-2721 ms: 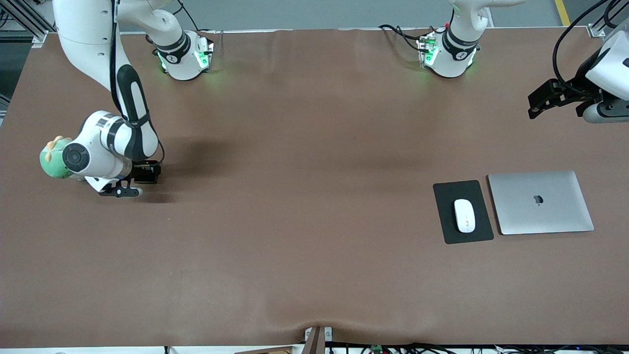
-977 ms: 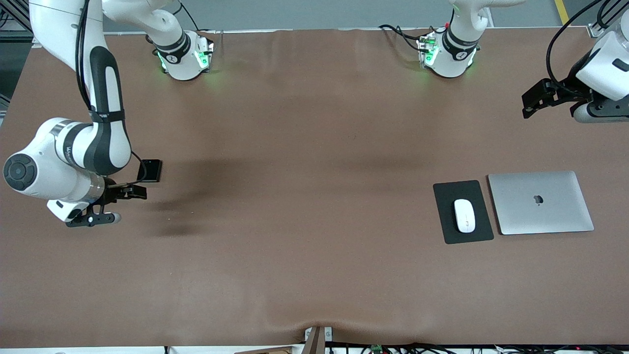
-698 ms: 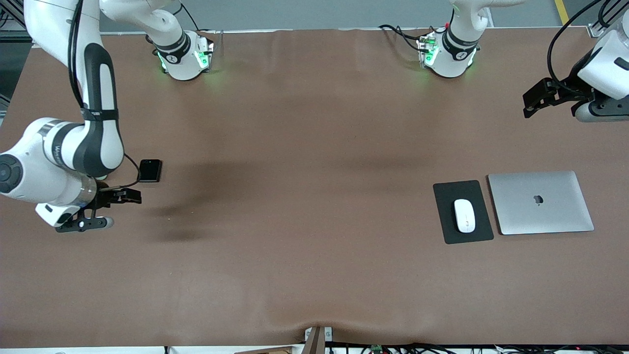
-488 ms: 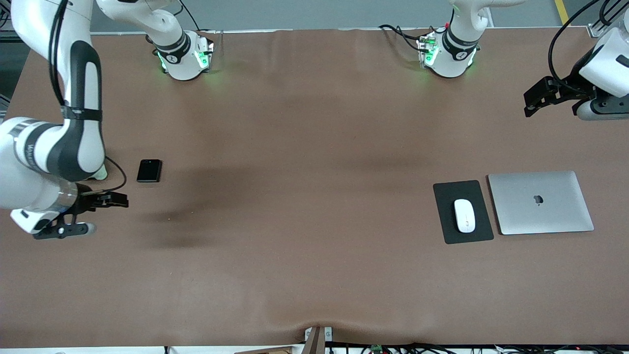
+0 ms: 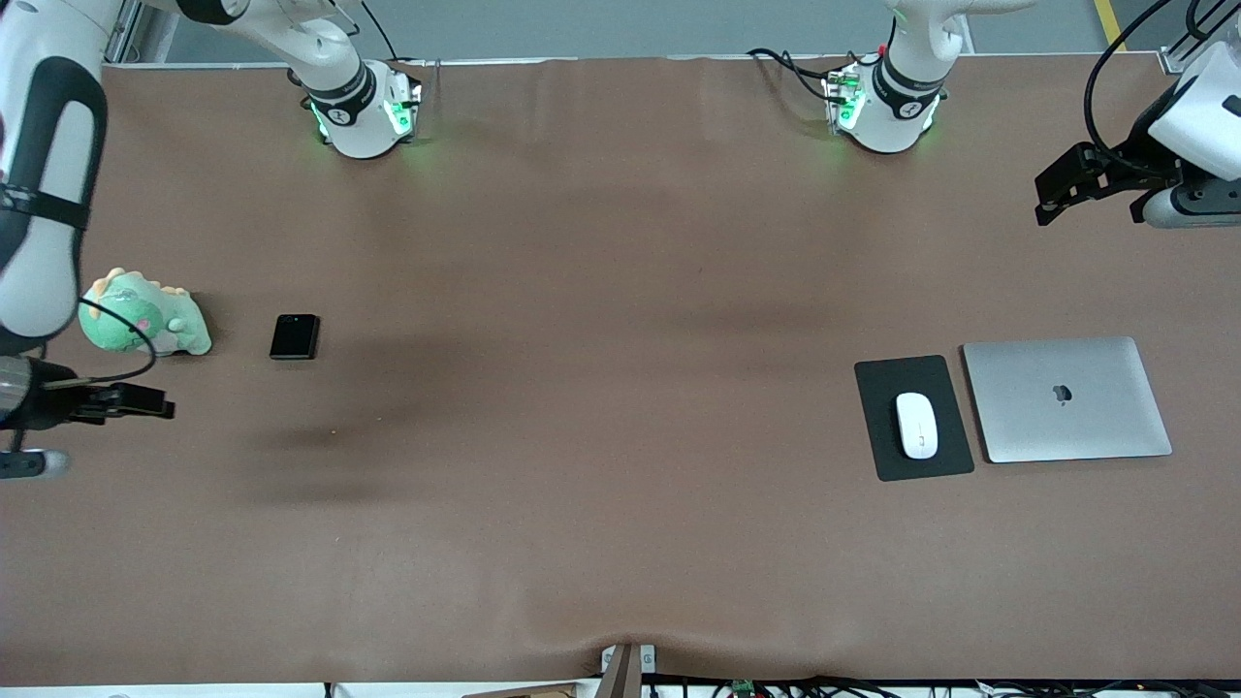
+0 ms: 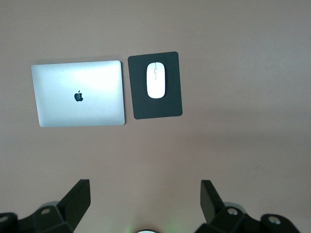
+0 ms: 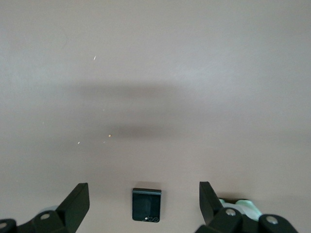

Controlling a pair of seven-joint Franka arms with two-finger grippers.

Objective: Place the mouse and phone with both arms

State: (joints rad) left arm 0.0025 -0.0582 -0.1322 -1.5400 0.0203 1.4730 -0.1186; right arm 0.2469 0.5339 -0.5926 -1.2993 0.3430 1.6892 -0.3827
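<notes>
**A:** From the front, we are seeing the phone (image 5: 295,336) lying at the table's (image 5: 620,291) nine o'clock beside a green plush toy (image 5: 145,315). The mouse (image 5: 916,425) is sitting on a dark mat (image 5: 887,460) at four o'clock, a closed laptop (image 5: 1066,399) just beside the mat.

**B:** The right hand (image 5: 87,433) is hovering spread and empty over the nine o'clock edge. The left hand (image 5: 1052,199) is hanging over two o'clock.

**A:** In the left wrist view, we are seeing its fingers (image 6: 77,199) standing wide apart over bare table.

**B:** In the right wrist view, we are finding the phone (image 7: 146,204) between parted fingers (image 7: 80,196), touching neither.

2 white arms (image 5: 44,174) with black bands, black cables, green-lit bases.
</notes>
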